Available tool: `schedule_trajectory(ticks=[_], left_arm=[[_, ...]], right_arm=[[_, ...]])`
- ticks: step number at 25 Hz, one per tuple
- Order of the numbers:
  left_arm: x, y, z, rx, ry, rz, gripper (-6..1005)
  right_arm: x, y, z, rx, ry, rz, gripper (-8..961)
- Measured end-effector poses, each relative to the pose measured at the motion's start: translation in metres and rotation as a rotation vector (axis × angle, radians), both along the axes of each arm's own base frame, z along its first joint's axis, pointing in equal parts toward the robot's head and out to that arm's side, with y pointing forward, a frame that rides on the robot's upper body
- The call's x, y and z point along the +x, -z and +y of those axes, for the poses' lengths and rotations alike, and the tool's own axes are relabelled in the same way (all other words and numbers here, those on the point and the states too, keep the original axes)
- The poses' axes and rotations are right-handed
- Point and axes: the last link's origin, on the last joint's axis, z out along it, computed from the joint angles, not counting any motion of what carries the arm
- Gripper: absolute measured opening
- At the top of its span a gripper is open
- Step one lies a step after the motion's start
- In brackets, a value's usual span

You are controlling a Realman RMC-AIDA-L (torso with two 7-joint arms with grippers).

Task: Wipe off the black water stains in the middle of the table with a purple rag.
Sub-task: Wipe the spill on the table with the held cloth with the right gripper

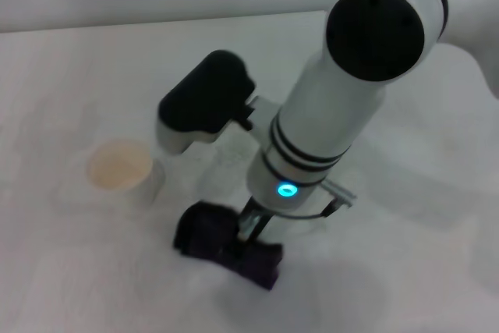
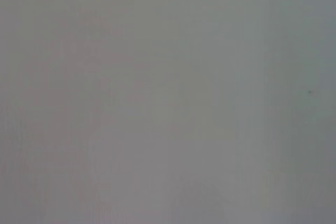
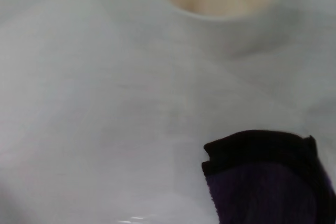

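On your left, a white paper cup (image 1: 121, 169) with a pale tan inside stands on the broad white matte table (image 1: 405, 193). Right of it lies the dark purple soft cloth rag (image 1: 226, 246) — the right gripper (image 1: 251, 233) reaches straight down onto its middle. Fingers look clamped on the cloth. Left gripper — not visible.

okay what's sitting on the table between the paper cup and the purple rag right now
Nothing: in the head view, only bare white table separates the paper cup from the purple rag. The right wrist view shows the same bare stretch.
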Motion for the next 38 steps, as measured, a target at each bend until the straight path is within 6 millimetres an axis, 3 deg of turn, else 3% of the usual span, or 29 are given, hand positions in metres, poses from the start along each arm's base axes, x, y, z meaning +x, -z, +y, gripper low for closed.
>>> schedule_trajectory(ticks=[6, 11, 20, 24, 28, 38], left_arm=[[0.002, 0.001, 0.003, -0.003, 0.003, 0.000, 877], [0.001, 0.001, 0.005, -0.007, -0.009, 0.001, 878], [-0.001, 0.001, 0.007, -0.004, -0.024, 0.013, 877], [-0.001, 0.000, 0.007, -0.001, -0.027, 0.017, 876], [-0.001, 0.000, 0.009, 0.000, -0.030, 0.024, 877], [0.003, 0.001, 0.016, -0.006, -0.023, 0.026, 878]], right_arm=[[-0.015, 0.010, -0.016, -0.098, -0.029, 0.053, 76], [0.001, 0.002, 0.005, -0.002, -0.015, -0.017, 80], [0.025, -0.031, 0.042, 0.174, -0.011, -0.193, 87], [0.032, -0.040, 0.048, 0.217, 0.000, -0.236, 90], [0.027, -0.032, 0.042, 0.177, 0.001, -0.197, 93], [-0.001, 0.004, -0.001, -0.050, -0.012, -0.044, 101]])
